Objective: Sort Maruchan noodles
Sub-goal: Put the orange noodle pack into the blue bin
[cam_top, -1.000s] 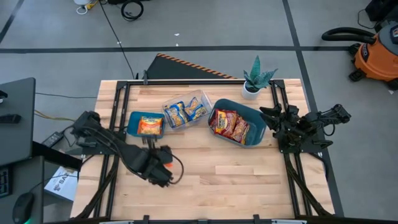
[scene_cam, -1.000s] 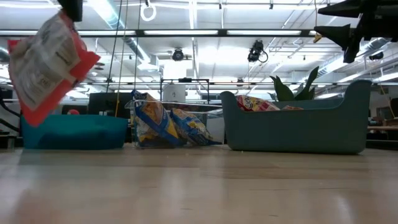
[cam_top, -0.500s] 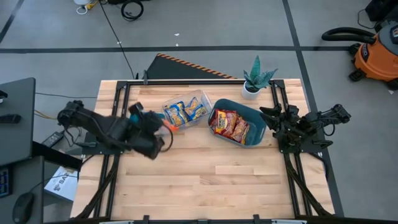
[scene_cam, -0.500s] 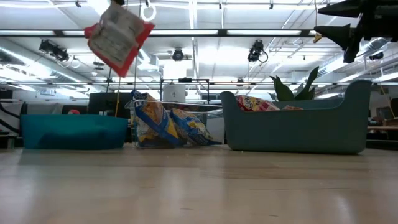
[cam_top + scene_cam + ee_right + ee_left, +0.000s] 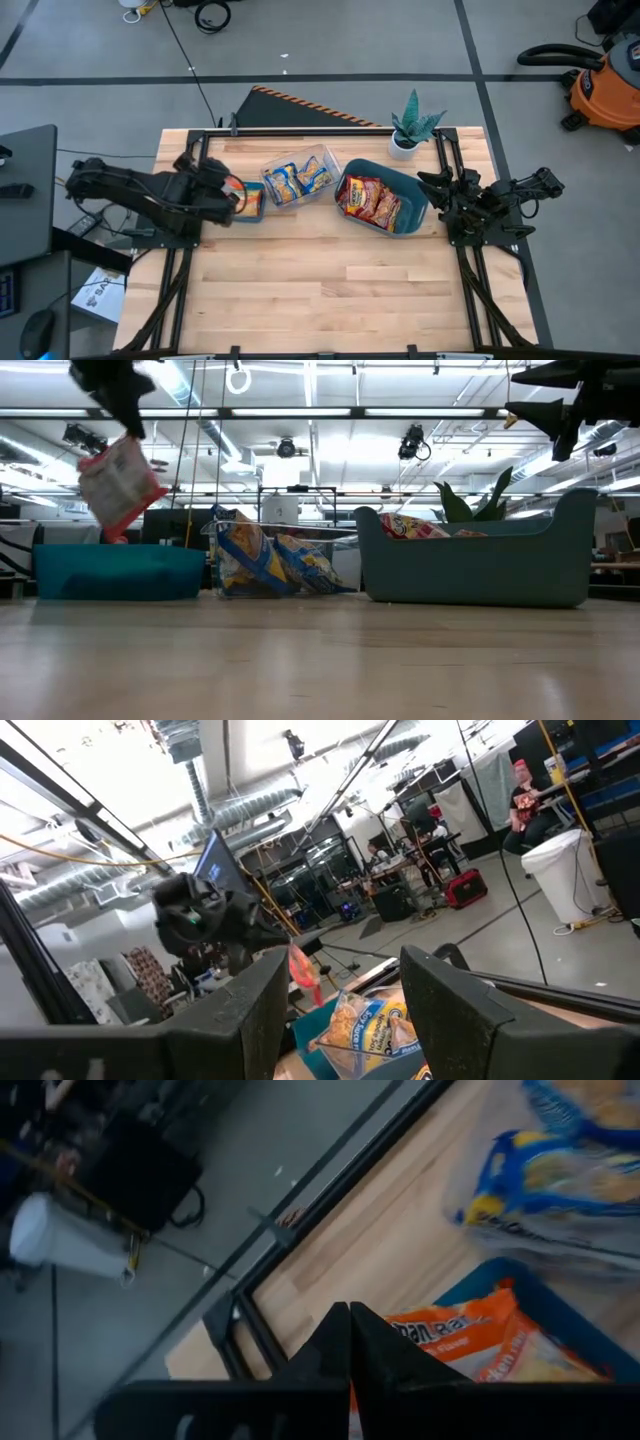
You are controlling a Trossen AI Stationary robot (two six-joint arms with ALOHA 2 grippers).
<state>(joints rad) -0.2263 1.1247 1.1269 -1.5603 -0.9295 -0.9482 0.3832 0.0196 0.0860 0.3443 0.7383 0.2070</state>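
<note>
An orange-and-yellow crinkly plastic Maruchan noodle packet [image 5: 118,485] hangs in the air, pinched at its top edge by the left gripper [image 5: 122,422], whose two dark fingers are clamped together on it. Seen from table height, the packet dangles just above the small teal plastic bin [image 5: 120,572] at the left of the wooden table [image 5: 330,280]. From overhead, the left arm reaches over that bin, hiding most of it.

Beside the small bin, toward the table's middle, a clear plastic tray [image 5: 327,157] holds blue-and-yellow noodle packets [image 5: 297,180]. Next along, a larger teal plastic bin [image 5: 418,217] holds red-and-yellow noodle packets [image 5: 370,200]. A small potted green plant [image 5: 411,127] stands at the far edge.

The right gripper [image 5: 432,183] waits at the right side, raised beside the large bin, its fingers spread apart and holding nothing.

The step in hand appears to be placing this orange packet into the small bin. The next move likely calls for lowering slightly and parting the fingers so the packet drops inside.
</note>
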